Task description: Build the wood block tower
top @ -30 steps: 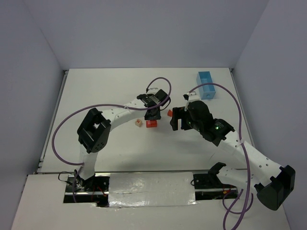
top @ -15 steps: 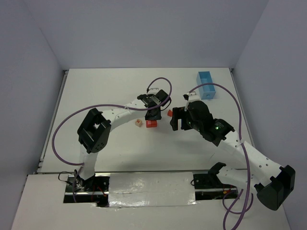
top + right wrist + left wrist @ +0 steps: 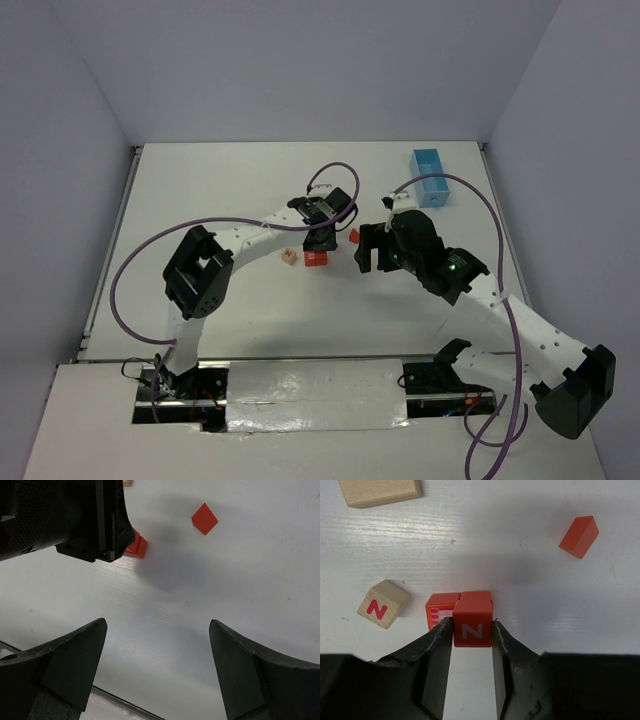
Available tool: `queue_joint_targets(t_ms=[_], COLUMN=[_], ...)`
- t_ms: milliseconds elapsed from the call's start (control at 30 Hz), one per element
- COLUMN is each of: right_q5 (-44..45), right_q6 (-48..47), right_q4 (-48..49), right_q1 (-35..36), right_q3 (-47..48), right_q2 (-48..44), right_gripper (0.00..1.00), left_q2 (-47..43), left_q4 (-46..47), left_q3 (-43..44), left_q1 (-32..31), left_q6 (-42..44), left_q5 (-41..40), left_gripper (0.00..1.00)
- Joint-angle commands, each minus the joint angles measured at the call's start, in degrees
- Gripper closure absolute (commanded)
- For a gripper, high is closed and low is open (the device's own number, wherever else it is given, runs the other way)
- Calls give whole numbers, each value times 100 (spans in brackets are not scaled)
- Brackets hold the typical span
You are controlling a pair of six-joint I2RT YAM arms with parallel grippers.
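The left gripper (image 3: 471, 630) pinches a red N cube (image 3: 472, 624) just over the red base blocks (image 3: 441, 611), midway between the table's side edges, while the right gripper (image 3: 157, 625) hangs spread.

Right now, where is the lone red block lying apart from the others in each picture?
Top external: lone red block near centre.
Left wrist: upper right.
Right wrist: top, right of centre.
Shared landmark: left pincer, shut on a red N block, to its left.
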Motion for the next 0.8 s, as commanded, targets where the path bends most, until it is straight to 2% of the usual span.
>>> queue_joint_targets(t_ms=[0, 333, 633, 767], right_q5=[-3, -3, -21, -21], right_q6=[5, 5, 5, 5], right_q4=[191, 192, 209, 218], right_q1=[5, -3, -12, 5], right_q3=[-19, -36, -45, -54], right_q2=[-119, -110, -128, -136], right_gripper=[10, 10, 10, 10], left_q2=[106, 97, 141, 124], left_q4=[28, 11, -77, -86], left_q3=[231, 248, 266, 275], left_q1=[-35, -34, -35, -34], left_q6=[-4, 14, -21, 5], left_q5=[-9, -35, -61, -70], left_gripper=[84, 77, 76, 70])
